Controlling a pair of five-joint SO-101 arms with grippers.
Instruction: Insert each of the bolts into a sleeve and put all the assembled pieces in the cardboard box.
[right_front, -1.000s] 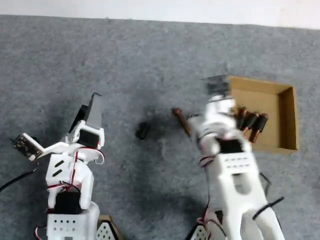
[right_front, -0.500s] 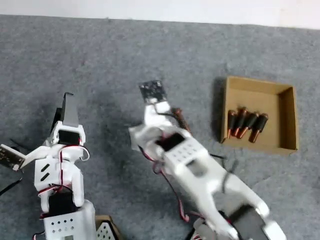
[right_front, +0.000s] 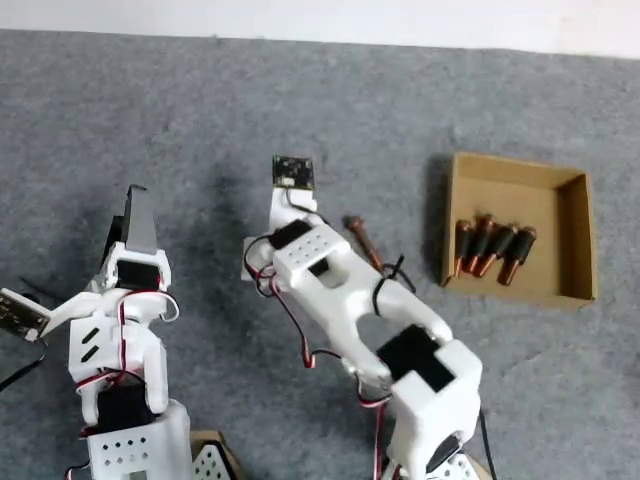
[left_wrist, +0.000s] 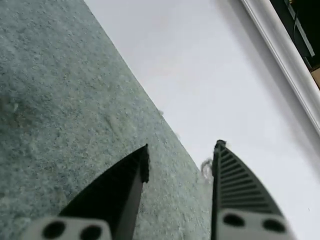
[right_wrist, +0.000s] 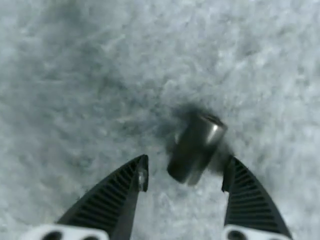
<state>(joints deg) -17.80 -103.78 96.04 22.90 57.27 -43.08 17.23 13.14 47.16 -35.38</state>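
Where the sleeve lies: the dark metal sleeve (right_wrist: 195, 148) rests on its side on the grey carpet (right_front: 200, 110), at the centre of the right wrist view, between the two fingers and touching neither.
Right gripper: the right gripper (right_wrist: 186, 167) straddles the sleeve with jaws spread wide, apparently lined up so that closing would catch it across the barrel.
Left gripper: the left gripper (left_wrist: 182, 148), at the left of the high view, is parted and holds nothing. It points toward the pale surface beyond the carpet's edge, seemingly parked clear of its partner.
Loose bolt: one copper-coloured bolt (right_front: 362, 240) lies just right of centre in the high view, beside the right arm (right_front: 330, 285) and handy for mating with the sleeve.
Cardboard box: the cardboard box (right_front: 572, 235), at the right of the high view, holds four assembled pieces (right_front: 492, 247) bunched against its left wall.
Hidden: from overhead, the right arm's bulk masks its fingers and the carpet beneath them. The bolt's lower end runs behind the arm, and both arm bases are cut by the bottom edge.
Progress: judged one pair short of done.
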